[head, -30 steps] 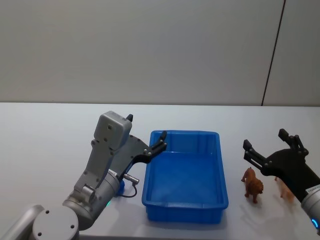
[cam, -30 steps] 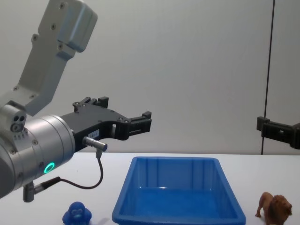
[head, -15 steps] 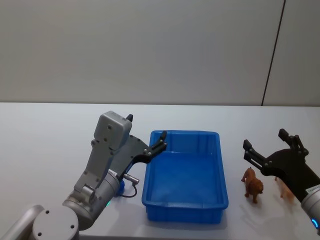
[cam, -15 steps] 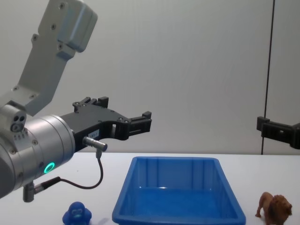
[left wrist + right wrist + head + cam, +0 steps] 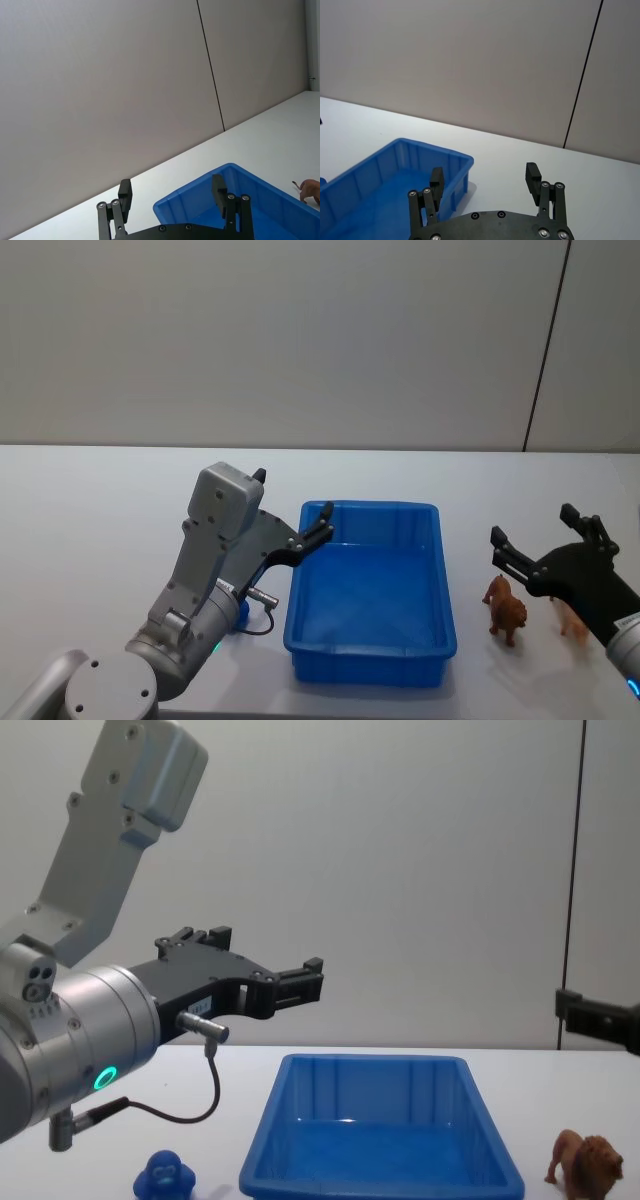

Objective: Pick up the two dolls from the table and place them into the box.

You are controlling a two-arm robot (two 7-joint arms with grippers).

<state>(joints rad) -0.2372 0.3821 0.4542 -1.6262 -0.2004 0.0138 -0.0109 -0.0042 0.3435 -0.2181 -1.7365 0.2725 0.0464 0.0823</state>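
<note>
Spread wide, the right gripper (image 5: 532, 525) hovers above the lion (image 5: 507, 612) and pink animal (image 5: 571, 621) standing just right of the box (image 5: 368, 507) — seemingly lining up a grasp — while the left gripper (image 5: 171, 186), equally wide, hangs beside the box's left rim.

White table (image 5: 100, 500), blue box (image 5: 366, 670) centre, lion (image 5: 506, 612), pink doll (image 5: 572, 625) right, blue figure (image 5: 166, 1178) left

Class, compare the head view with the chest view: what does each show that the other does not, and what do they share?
Head view's extra: the pale pink animal, partly hidden by the open right pincer. Chest view's extra: the blue figure seen unblocked, left of the box. Shared: the box, the lion and the open left pincer.
</note>
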